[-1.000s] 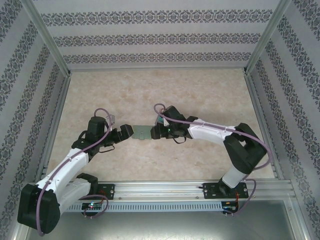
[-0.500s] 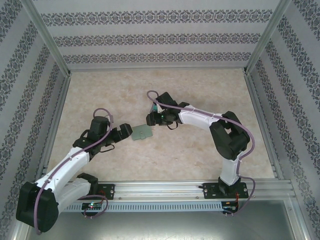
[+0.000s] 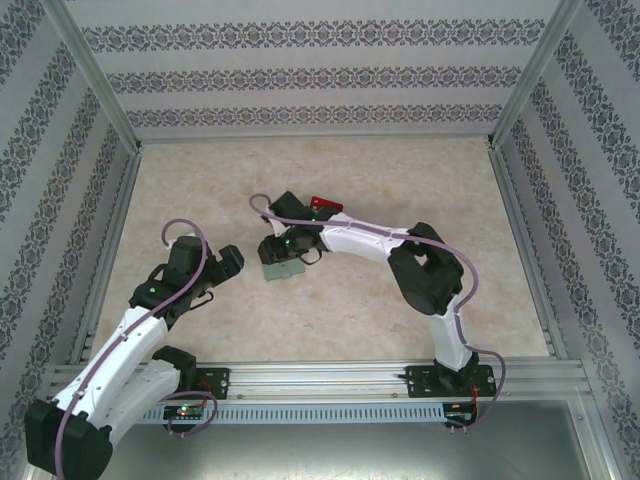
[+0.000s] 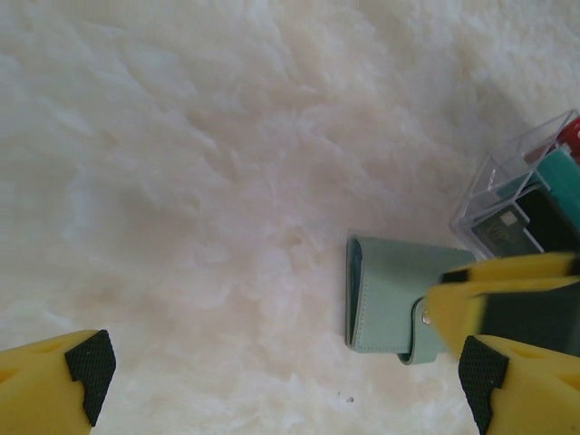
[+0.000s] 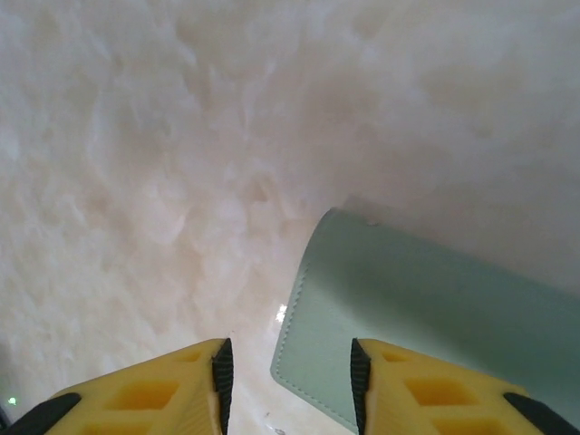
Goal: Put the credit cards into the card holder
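Judging handling first: the card holder [image 3: 284,268] reads as a light, thin, stitched sleeve with a snap tab. Some flex is expected, and it is likely to slide on the smooth table [image 3: 400,320] if pushed from one side. It is lying flat mid-table, slightly left of centre, between the two grippers. A pinch across a short edge or corner is preferred. A flat press from above could also be used to pin it.

The credit cards [image 4: 560,177] are judged stiff, thin and slick, with the edges as the only real purchase. They are seen stacked in a clear box [image 4: 494,177] just beside the holder, on its far-right side. Teal, dark and a bit of red can be made out.

For the right gripper [image 5: 290,376], the arm is reached across to the left and the wrist is pitched down over the holder. The jaws are parted to a middling gap, with the holder's corner lying in that gap. Nothing is seen clamped. Whether a pad touches the sleeve cannot be settled from the wrist view.

For the left gripper [image 4: 281,367], the jaws are spread wide and nothing is held. It is moving just left of the holder, with the arm folded low and the wrist aimed toward the holder.
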Controlling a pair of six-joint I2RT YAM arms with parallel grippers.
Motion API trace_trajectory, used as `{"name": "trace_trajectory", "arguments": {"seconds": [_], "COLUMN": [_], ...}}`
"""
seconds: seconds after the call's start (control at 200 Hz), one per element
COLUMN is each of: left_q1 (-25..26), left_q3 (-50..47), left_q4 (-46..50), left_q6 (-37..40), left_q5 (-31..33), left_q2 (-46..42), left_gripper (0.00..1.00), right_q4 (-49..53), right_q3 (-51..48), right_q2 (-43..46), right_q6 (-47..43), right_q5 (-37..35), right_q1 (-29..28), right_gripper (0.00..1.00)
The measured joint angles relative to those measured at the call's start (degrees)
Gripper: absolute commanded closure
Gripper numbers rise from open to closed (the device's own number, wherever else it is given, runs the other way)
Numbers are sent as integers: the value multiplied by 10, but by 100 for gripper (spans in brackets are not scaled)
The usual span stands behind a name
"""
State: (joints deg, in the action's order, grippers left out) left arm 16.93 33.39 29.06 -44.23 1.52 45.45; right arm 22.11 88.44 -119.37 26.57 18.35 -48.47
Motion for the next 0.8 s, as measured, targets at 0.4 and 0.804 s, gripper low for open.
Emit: {"name": "trace_trajectory", "arguments": {"seconds": [0.4, 0.804], "left_q1": [0, 88], "left_q3": [13, 88], "left_q4": [3, -84], "left_q6": [19, 80], "left_q5": [-31, -195], "left_q2": [30, 268], "left_gripper": [2, 21], "right_q4": [24, 43], "right_q3": [-167, -441], "right_q2": [77, 405], "right_q6": [-73, -25], "right_q5": [29, -26], "right_q1": [-12, 96], "right_gripper": [67, 59]}}
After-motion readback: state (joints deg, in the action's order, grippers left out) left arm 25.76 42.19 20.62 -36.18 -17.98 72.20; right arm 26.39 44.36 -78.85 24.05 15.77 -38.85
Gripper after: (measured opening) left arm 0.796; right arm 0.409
